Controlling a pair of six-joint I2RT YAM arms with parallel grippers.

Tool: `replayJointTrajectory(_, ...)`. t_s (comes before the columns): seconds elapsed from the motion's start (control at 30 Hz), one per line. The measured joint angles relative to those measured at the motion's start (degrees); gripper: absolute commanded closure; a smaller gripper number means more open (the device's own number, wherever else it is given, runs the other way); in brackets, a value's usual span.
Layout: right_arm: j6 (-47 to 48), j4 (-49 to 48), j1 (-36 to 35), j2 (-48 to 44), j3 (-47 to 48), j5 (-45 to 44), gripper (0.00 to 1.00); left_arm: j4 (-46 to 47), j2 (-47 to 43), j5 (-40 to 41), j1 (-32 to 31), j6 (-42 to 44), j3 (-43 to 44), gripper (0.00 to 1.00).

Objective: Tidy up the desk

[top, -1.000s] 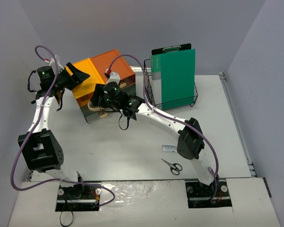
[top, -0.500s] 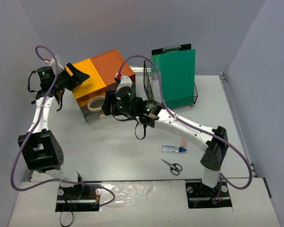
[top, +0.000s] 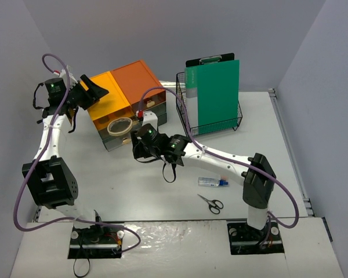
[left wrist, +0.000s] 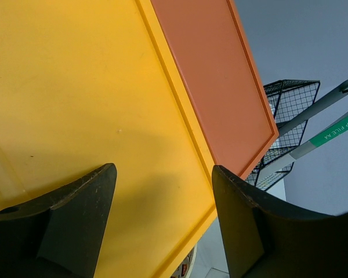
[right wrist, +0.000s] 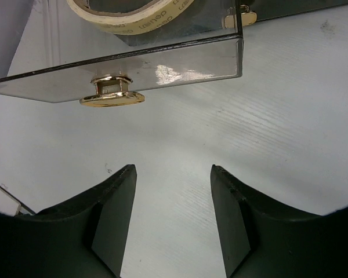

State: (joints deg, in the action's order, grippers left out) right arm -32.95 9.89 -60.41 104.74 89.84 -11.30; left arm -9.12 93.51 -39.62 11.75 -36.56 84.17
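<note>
Left gripper (left wrist: 162,176) spread and empty above the yellow top (left wrist: 75,87) of the drawer unit (top: 140,78) far-left on the desk (top: 162,194); right gripper (right wrist: 173,174) spread and empty, well above the desk just before the open clear drawer (right wrist: 162,63) holding a tape roll (top: 120,125)

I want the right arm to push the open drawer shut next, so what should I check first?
1. Tape roll fully inside the drawer: ok.
2. Right gripper empty, jaws apart: ok.
3. Knob centred between the right fingers: not ok, it sits toward the left of the wrist view.
4. Left gripper away from the drawer front: ok, it is open over the yellow lid.
5. Left gripper touching the lid: cannot tell.
6. Scissors and white tube out of the path: ok, they lie on the desk nearer the arm's base.
</note>
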Motion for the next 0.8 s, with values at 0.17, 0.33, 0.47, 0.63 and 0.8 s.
replayJointTrajectory(0.17, 1.43, -1.63, -0.17, 2.94, 1.42, -1.25, 0.49, -0.79, 0.47, 0.28, 0.00, 0.00, 0.86, 0.36)
replayJointTrajectory(0.33, 2.78, -3.19, -0.06, 10.19, 7.10, -1.90, 0.49, -1.18, 0.69, 0.33, 0.00, 0.00, 1.24, 0.36)
replayJointTrajectory(0.47, 4.21, -3.89, 0.03, 14.90, 11.25, -2.03, 0.49, -1.19, 0.81, 0.42, 0.00, 0.00, 1.32, 0.36)
replayJointTrajectory(0.63, 5.86, -3.32, 0.61, 19.13, 18.64, -1.75, 0.48, -1.18, 0.81, 0.44, 0.00, 0.03, 1.32, 0.36)
replayJointTrajectory(0.8, 7.24, -3.71, 2.50, 21.12, 25.25, -1.73, 0.45, -1.16, 0.81, 0.46, 0.00, 0.04, 1.32, 0.36)
